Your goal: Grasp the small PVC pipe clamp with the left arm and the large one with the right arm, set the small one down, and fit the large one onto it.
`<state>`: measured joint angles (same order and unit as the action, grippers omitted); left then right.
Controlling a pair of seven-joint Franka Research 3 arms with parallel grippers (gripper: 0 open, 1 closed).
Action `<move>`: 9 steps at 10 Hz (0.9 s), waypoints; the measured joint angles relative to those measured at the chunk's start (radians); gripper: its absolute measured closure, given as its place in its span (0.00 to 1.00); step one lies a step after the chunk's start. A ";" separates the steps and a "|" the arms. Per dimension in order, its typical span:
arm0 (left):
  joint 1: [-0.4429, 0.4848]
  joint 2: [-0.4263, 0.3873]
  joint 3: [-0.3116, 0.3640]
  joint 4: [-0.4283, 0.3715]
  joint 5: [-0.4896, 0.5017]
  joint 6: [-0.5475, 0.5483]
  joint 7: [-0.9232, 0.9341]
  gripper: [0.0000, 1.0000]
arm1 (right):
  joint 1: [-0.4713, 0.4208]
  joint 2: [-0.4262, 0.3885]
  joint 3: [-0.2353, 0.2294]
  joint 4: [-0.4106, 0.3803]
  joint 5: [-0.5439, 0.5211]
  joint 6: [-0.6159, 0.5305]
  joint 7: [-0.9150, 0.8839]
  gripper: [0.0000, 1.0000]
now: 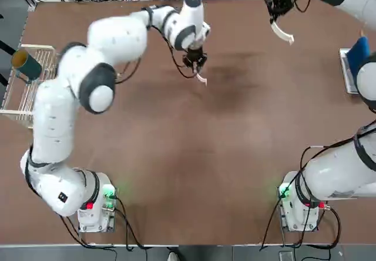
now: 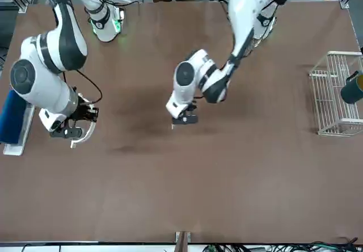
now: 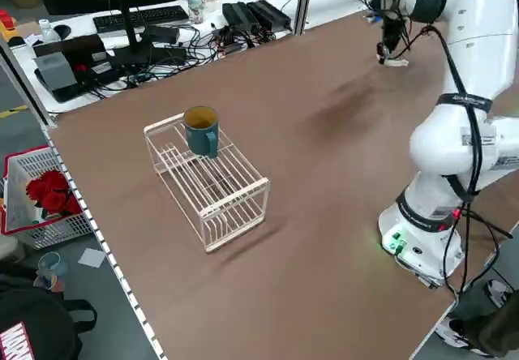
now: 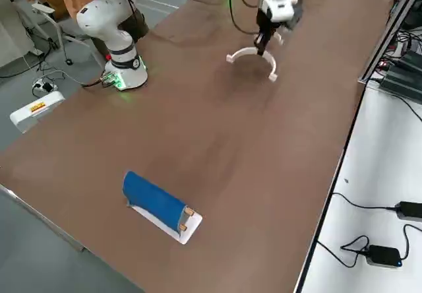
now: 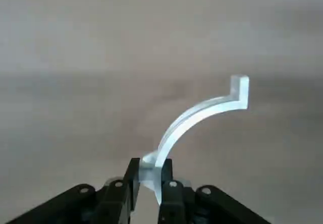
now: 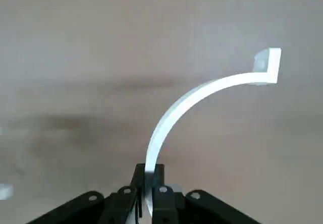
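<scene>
The left arm [image 1: 88, 67] reaches out over the middle of the far half of the counter [image 1: 194, 155], its end effector [image 1: 195, 61] pointing down. The fingers are pinched tight on the small PVC pipe clamp [image 5: 202, 110], gripping it near one end so the rest of the arc curls free ahead of them. From overhead, only a sliver of white shows under the fingers, close above the brown surface; I cannot tell whether it touches yet. Holding it by one end looks sensible to me: it leaves the curve and the far tab exposed, which the larger piece will need to slip over.

The right arm [image 1: 346, 167] waits well apart at the far right corner, its end effector [image 1: 281, 11] closed on the large one [image 6: 202, 95], again near one end, with the wide arc hanging clear in the air. I'd judge it is kept back to give the left arm room for the setting-down.

A wire rack [image 3: 211, 182] with a teal mug [image 3: 200, 129] on it sits at the left edge of the counter, and a blue roll [image 4: 155, 200] on a white tray lies at the right edge, both far from the work.

Both pieces are in hand; placing the small one seems the step underway, with the fitting not yet done.
</scene>
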<state>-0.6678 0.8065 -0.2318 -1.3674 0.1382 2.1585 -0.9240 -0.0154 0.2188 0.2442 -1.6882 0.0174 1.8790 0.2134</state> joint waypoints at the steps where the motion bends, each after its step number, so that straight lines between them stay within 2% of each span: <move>1: -0.047 0.045 0.036 0.020 0.000 0.054 -0.009 0.79 | 0.002 0.015 0.016 0.043 0.001 -0.003 0.014 0.91; 3: -0.067 0.110 0.051 0.033 0.000 0.136 -0.044 0.79 | 0.007 0.078 0.048 0.121 0.001 -0.003 0.072 0.91; 6: -0.061 0.129 0.057 0.042 0.000 0.164 -0.048 0.78 | 0.038 0.167 0.124 0.181 0.000 0.001 0.220 0.91; 9: -0.059 0.127 0.060 0.063 0.000 0.166 -0.042 0.37 | 0.082 0.224 0.177 0.190 -0.002 0.053 0.331 0.91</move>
<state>-0.7265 0.9330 -0.1713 -1.3042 0.1383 2.3248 -0.9657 0.0666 0.4424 0.4208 -1.4979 0.0155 1.9316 0.5448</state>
